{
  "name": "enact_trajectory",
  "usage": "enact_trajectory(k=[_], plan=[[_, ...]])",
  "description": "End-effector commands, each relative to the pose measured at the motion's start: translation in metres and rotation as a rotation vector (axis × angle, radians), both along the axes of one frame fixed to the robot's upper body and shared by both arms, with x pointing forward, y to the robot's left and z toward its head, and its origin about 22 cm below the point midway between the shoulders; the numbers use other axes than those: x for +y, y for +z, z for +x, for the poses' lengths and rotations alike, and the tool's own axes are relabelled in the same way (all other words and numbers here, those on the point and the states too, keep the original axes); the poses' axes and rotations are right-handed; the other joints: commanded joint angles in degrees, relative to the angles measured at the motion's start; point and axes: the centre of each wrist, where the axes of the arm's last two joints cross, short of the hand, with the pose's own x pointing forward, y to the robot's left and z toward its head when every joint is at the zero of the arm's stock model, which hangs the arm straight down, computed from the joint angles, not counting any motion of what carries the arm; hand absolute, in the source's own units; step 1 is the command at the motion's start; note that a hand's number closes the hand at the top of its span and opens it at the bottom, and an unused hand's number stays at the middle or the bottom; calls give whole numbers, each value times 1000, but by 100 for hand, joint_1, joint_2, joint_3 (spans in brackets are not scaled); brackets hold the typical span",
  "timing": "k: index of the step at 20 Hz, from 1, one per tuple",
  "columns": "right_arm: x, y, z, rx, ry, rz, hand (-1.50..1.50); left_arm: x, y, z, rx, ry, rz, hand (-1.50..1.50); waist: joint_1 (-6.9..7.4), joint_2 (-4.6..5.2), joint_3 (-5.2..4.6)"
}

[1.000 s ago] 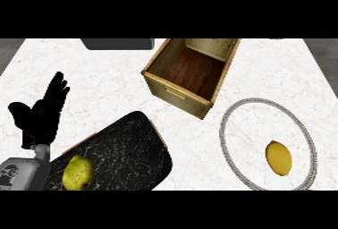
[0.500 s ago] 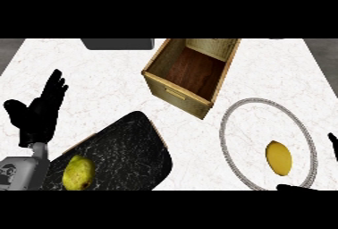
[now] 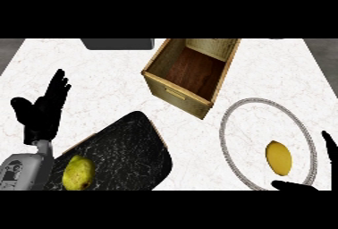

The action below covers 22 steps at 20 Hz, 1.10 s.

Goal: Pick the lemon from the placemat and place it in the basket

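Head view: right hand [image 3: 328, 150] enters at the lower right edge, fingers spread wide apart, thumb below the lemon [image 3: 278, 157], grasping nothing. Lemon lies on a round grey-rimmed placemat [image 3: 228, 117]. Wooden basket [image 3: 177, 95] sits just beyond the mat. Left hand [image 3: 42, 114] rests open, fingers up, at left.

The robot's left hand [image 3: 41, 112] is matte black all over, with slim, tapering fingers, a shorter, thicker thumb and a broad palm. It joins a narrow, pale grey wrist, which widens into a rounded light grey left forearm [image 3: 23, 170] bearing small dark markings on its casing. Of the right hand [image 3: 328, 154], only 2 plain black parts show: a tapered fingertip and a blunt, rounded tip.
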Motion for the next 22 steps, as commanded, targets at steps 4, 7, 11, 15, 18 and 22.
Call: enact_trajectory(k=[4,7,11,15,18,22], plan=[[7,1,1,8,-4,3,-150,-3,15,-10,-17,-2,2,0,13,-4,-1],[-3,-16,17,17,-22,11,-150,2,4,-2,6,1,7,0,11,0,0],[11,-33,20,64,-43,-29,-150,10,12,-29,3,3,10,0,43,-3,0],[7,-51,20,67,-31,-38,-150,-11,11,-11,4,8,14,0,17,0,1],[11,-45,7,69,-32,-25,-150,3,16,6,-5,-15,-10,0,-6,1,-1],[18,-52,35,94,-14,-22,-150,-1,3,3,12,10,-1,0,11,3,0]])
